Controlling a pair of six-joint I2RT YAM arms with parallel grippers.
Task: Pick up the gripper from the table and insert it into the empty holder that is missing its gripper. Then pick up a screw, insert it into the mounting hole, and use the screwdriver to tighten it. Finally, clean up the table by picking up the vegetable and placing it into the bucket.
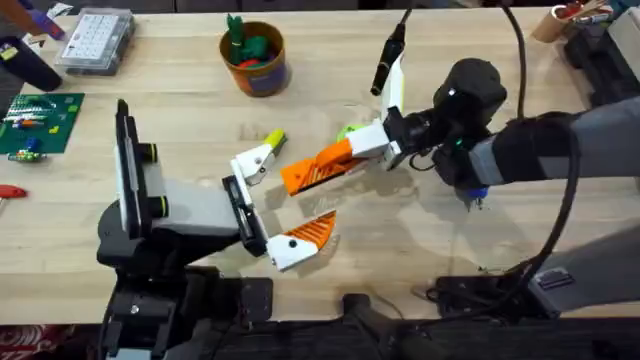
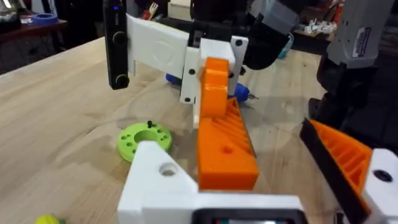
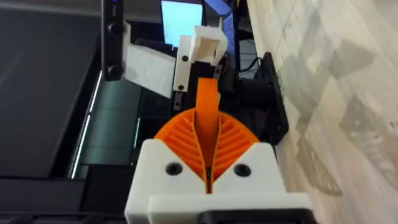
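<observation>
Gripper, the orange ribbed plastic wedge (image 1: 318, 168), hangs well above the pale wooden table (image 1: 420, 250), clamped at one end in the right arm's white-and-orange claw (image 1: 352, 152). Its free end points toward the empty white plastic holder (image 1: 255, 160) on the left arm's black jaw frame and lies just beside it. The left gripper (image 1: 268, 205) has its jaws spread wide apart; the second white mount already carries its own orange ribbed finger (image 1: 310, 232).

The table is light wood with visible grain. At its far side stands the small round orange-brown bucket (image 1: 256, 62) with green and red toy pieces inside, and farther left a clear plastic parts box (image 1: 96, 38) and a green circuit board (image 1: 38, 122). A yellow-green handled tool (image 1: 274, 138) lies near the holder.

The left wrist view shows, past the empty holder (image 2: 163, 180), a bright green round disc with holes (image 2: 144, 139) lying on the wood beside the wedge (image 2: 222, 146), which the overhead view mostly hides. The right wrist view looks along the wedge (image 3: 208, 127) held between its own white fingers (image 3: 165, 168), toward the angular white holder (image 3: 202, 46) beyond, with a lit screen (image 3: 181, 20) in the dim room behind.
</observation>
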